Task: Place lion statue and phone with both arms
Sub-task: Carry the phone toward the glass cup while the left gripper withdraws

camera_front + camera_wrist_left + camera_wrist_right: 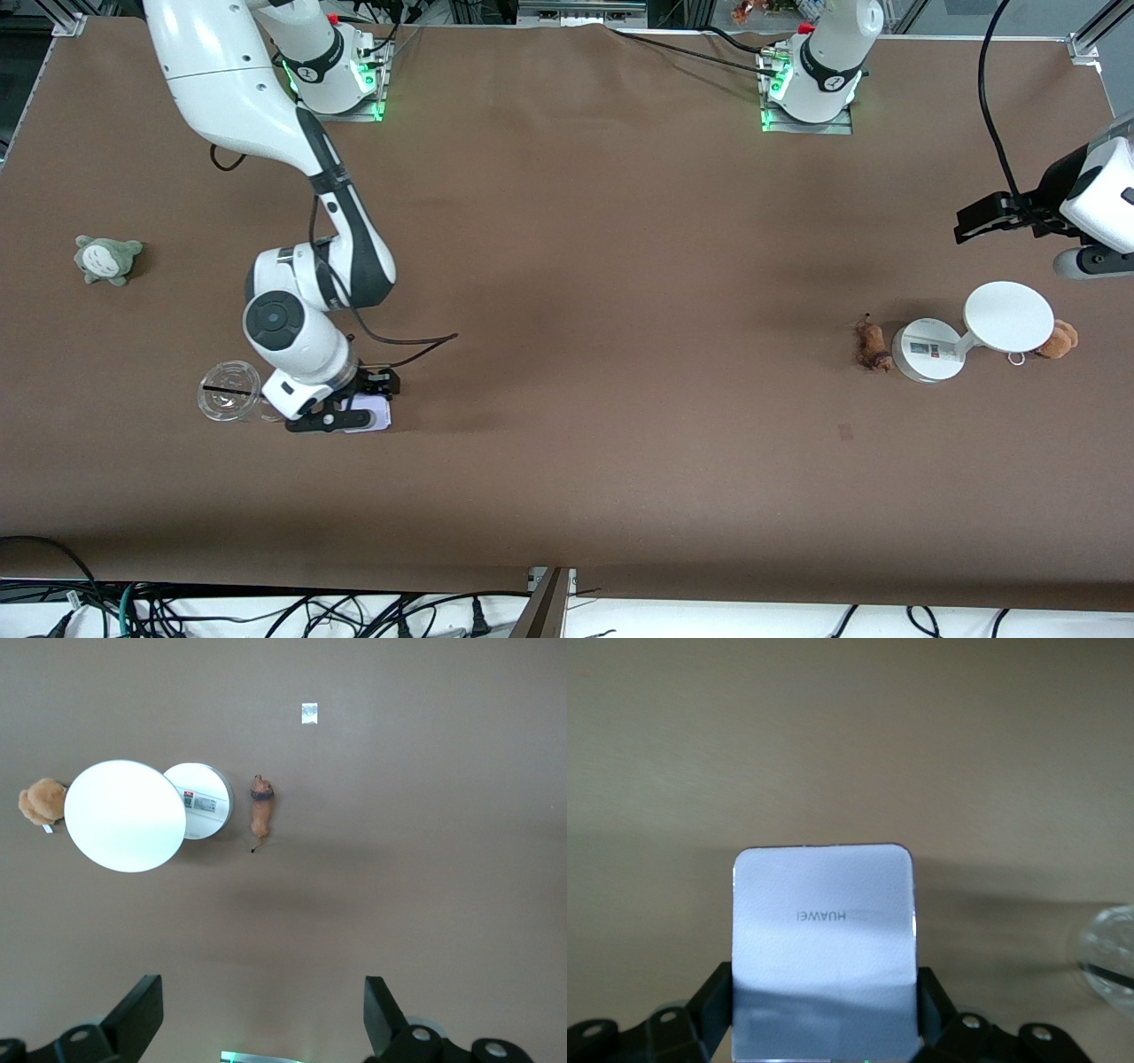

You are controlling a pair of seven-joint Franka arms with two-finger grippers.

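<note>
The phone (374, 416), a flat pale lavender rectangle, sits between the fingers of my right gripper (354, 406), low at the table beside a clear cup. In the right wrist view the phone (824, 921) fills the gap and both fingers press its side edges; my right gripper (824, 992) is shut on it. The lion statue (873, 346) lies on the table beside the white stand's base, toward the left arm's end. My left gripper (983, 220) hangs open and empty in the air over that end. In the left wrist view the lion statue (260, 811) lies well apart from my left gripper (261, 992).
A white stand with round base (926, 350) and disc top (1008, 316) stands next to the lion. A tan plush (1059, 338) lies beside the disc. A clear cup (229, 391) is beside the right gripper. A grey-green plush (106, 259) lies toward the right arm's end.
</note>
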